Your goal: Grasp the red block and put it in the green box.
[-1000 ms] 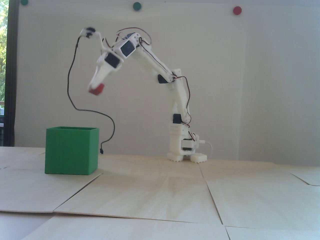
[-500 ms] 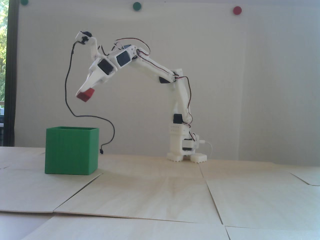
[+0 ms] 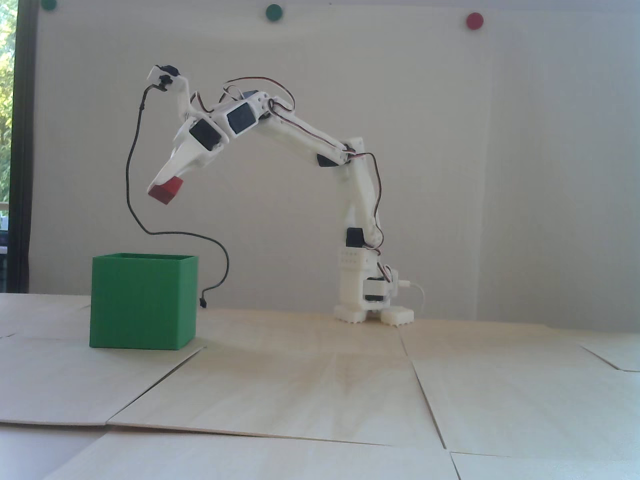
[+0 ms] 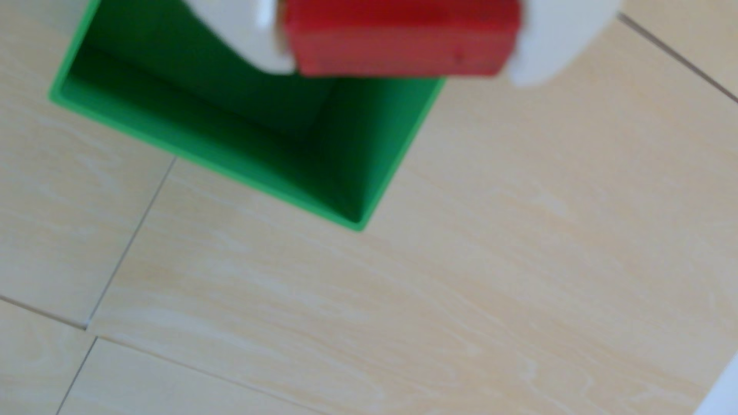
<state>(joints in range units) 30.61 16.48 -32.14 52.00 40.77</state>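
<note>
The table (image 3: 350, 380) of pale wood panels lies well below the gripper, its seams running under it in the wrist view, and the white wall (image 3: 500, 175) stands behind. The arm (image 3: 310, 145) rises from its base (image 3: 372, 300), which stands on the table far to the right of the gripper in the fixed view, and bends over to the left so that the gripper points down and left. The box (image 3: 142, 302) stands on the table below the gripper, apart from it with clear air between, its open top facing up; in the wrist view the box (image 4: 239, 131) shows its dark inside, and its near corner lies below the fingers. A black cable (image 3: 135, 200) hangs from the camera mount above the gripper, loops down to the left of it and ends just right of the box. The gripper (image 3: 167, 182) is clamped on the block (image 3: 165, 191), which hangs tilted in the air above the box's opening in the fixed view. In the wrist view the gripper (image 4: 399, 60) presses the block (image 4: 399, 44) from both sides, one white finger (image 4: 255, 44) at its left end, and the block overlaps the far right part of the opening.
</note>
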